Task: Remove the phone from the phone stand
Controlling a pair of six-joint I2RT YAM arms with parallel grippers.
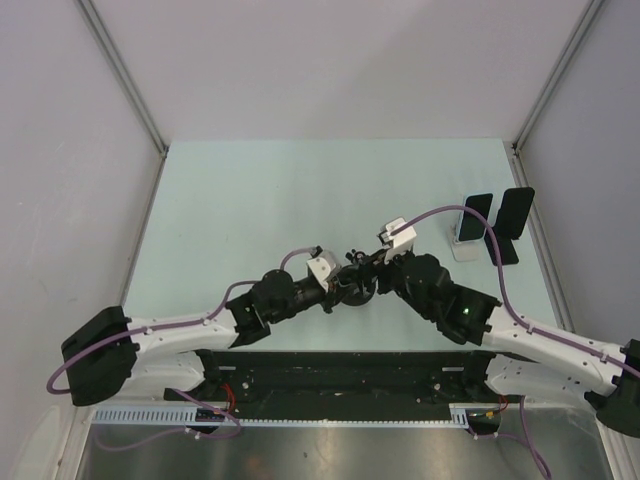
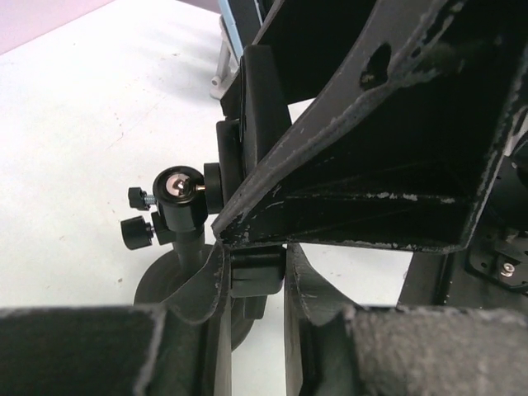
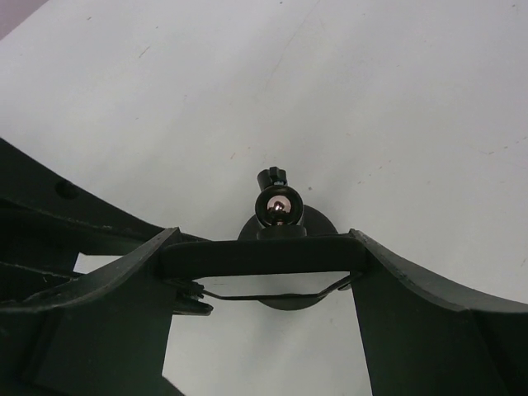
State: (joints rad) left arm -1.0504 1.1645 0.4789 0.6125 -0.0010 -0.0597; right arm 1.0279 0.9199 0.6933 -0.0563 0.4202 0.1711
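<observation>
With right tool (image 3: 264, 256) pinching phone (image 3: 239, 257) across its edges and left tool (image 2: 256, 280) clamped on stand (image 2: 181, 198), likely handles as light, stiff, slick, breakable slab; best held by edges.

The phone (image 3: 264, 256) sits on the phone stand (image 1: 352, 287), centre (toward the near edge); two other stands (image 1: 468, 242) sit well right, slightly farther.

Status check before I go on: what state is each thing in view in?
phone: upright in the stand's cradle, not yet out.
phone stand: upright on its round base.
right gripper: shut on the phone across its edges.
left gripper: shut on the phone stand, low at the cradle.
phone on white stand: propped upright, untouched.
phone on black stand: propped upright, untouched.
</observation>
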